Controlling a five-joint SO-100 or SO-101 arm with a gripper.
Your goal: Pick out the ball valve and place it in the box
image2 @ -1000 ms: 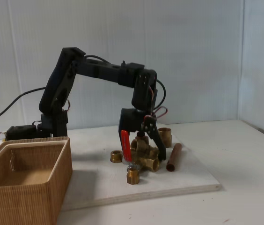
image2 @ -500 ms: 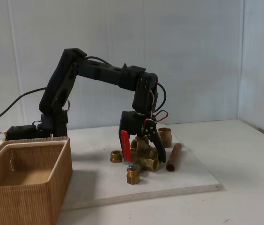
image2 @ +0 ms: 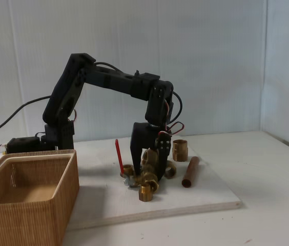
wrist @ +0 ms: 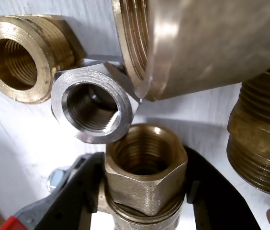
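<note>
Down among the brass parts on the white board (image2: 206, 197), the tool (image2: 151, 174) has its two black fingers on both sides of the ball valve (wrist: 146, 177), squeezing its brass body. Its red handle (image2: 119, 155) sticks up just beside the tool. I think the grab is made, but the lift and the trip to the box (image2: 26, 197), well apart on the table (image2: 272, 205), are left.

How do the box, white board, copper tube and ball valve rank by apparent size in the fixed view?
1. white board
2. box, though it sits nearer the camera
3. ball valve and copper tube: too close to call, the valve partly behind the gripper
</note>
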